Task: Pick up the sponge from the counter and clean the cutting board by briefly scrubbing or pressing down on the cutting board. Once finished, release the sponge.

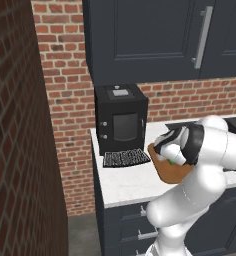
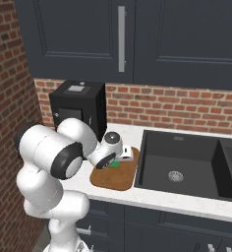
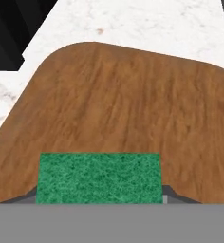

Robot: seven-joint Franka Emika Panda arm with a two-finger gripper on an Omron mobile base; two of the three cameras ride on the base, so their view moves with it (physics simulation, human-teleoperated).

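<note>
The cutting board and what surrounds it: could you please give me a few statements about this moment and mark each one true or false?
1. The sponge is over the cutting board. True.
2. The cutting board lies inside the sink. False: it lies on the counter, left of the sink.
3. The gripper is down at the board. True.
4. The black ribbed mat lies on top of the board. False: it lies on the counter beside the board, in front of the black appliance.
5. The sponge's visible face is yellow. False: it is green.
</note>
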